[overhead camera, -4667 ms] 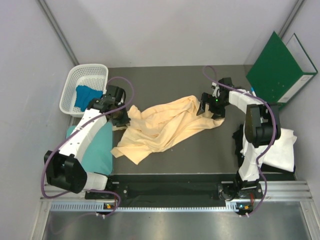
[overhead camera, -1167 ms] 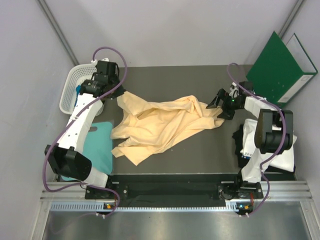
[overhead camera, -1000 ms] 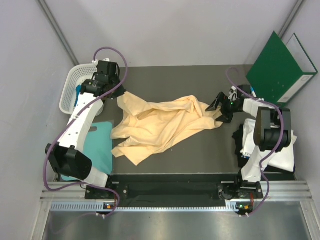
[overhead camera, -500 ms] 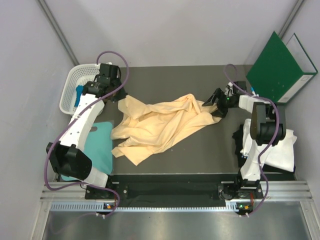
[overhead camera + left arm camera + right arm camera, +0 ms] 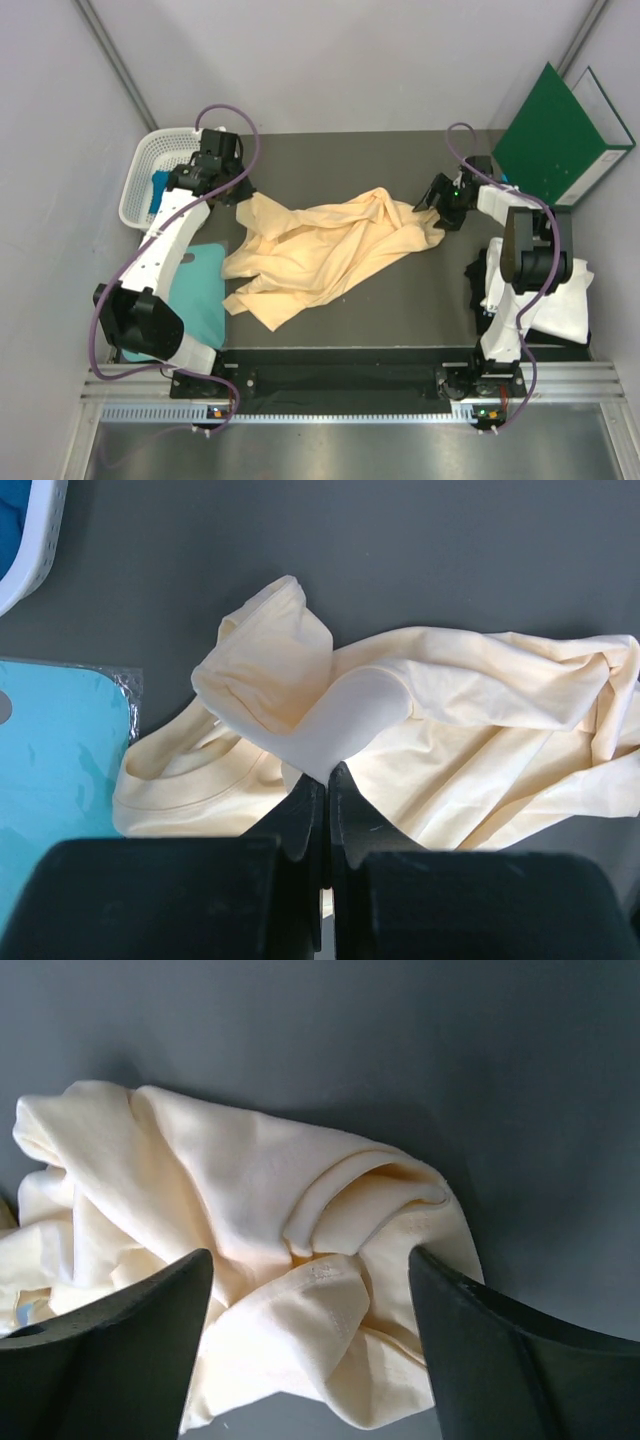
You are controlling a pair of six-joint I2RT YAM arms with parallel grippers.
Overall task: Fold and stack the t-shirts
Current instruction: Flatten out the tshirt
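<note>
Left wrist shows the left gripper pinched tight on a fold of the peach-yellow t-shirt; the right gripper stands wide apart over its bunched edge

You're getting bright, even light; shirt is throwing a soft shadow onto the table. Near fingers in both wrist views are blurring slightly.

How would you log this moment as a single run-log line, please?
left gripper: shut on peach t-shirt | right gripper: open, straddling its other end | fold: not started, cloth crumpled
</note>
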